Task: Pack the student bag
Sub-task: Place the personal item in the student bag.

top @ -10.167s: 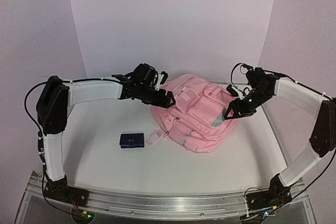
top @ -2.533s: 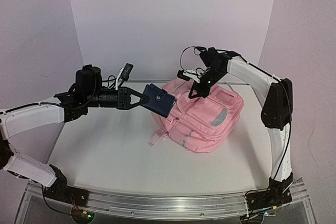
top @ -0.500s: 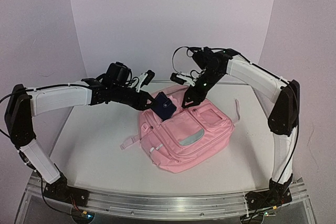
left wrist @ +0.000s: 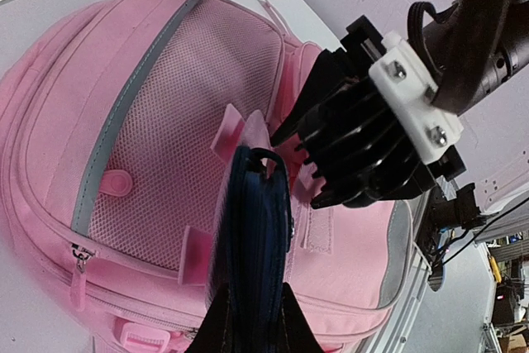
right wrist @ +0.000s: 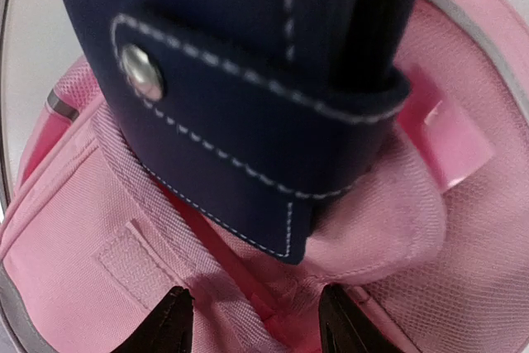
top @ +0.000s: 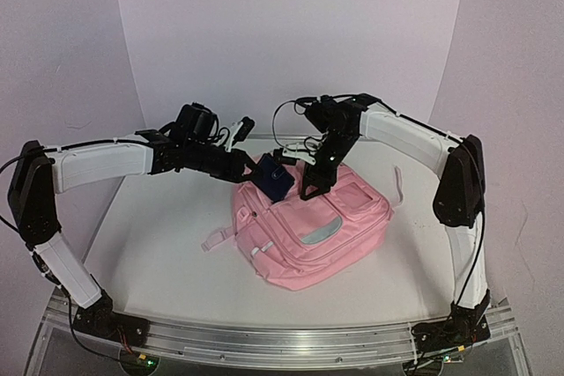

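Left fingers (left wrist: pixel 213 332) stay clamped on the navy wallet (left wrist: pixel 252 237) at an open pocket of the pink bag (top: pixel 308 235) lying on the tabletop (top: pixel 159 244), while the right fingers (right wrist: pixel 169 320), spread apart, have shifted closer to the wallet.

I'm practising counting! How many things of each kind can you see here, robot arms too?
pink bag: 1
navy wallet: 1
robot arms: 2
Total: 4
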Tool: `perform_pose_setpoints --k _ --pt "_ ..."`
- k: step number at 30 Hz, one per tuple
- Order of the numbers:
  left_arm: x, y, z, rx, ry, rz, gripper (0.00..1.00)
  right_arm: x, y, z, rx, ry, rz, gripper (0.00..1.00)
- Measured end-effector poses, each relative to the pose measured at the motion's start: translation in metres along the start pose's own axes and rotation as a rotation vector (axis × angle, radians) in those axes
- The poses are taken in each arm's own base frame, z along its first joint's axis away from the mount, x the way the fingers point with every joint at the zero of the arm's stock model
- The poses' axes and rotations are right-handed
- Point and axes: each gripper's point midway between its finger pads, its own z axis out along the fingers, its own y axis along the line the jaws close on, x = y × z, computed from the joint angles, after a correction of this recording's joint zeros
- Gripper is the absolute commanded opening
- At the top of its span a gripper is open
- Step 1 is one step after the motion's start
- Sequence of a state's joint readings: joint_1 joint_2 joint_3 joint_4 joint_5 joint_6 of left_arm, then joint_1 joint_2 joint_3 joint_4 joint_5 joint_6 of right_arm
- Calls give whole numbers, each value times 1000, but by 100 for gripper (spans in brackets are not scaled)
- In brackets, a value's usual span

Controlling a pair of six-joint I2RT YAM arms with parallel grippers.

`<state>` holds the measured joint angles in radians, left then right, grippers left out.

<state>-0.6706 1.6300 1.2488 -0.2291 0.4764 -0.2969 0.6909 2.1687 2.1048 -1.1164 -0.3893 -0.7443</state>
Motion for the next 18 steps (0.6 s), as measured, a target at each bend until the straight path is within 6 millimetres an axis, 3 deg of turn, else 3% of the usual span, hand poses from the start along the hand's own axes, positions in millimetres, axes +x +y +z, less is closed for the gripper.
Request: perform_pose_setpoints --k 5,12,18 --pt "1 3 1 11 7 -26 0 6 5 3 -29 23 -17 41" --pt "1 2 1 36 12 -39 0 -4 10 -7 -66 -23 -44 2" --pt "3 2 7 78 23 -43 0 -5 13 -12 -81 -26 -46 0"
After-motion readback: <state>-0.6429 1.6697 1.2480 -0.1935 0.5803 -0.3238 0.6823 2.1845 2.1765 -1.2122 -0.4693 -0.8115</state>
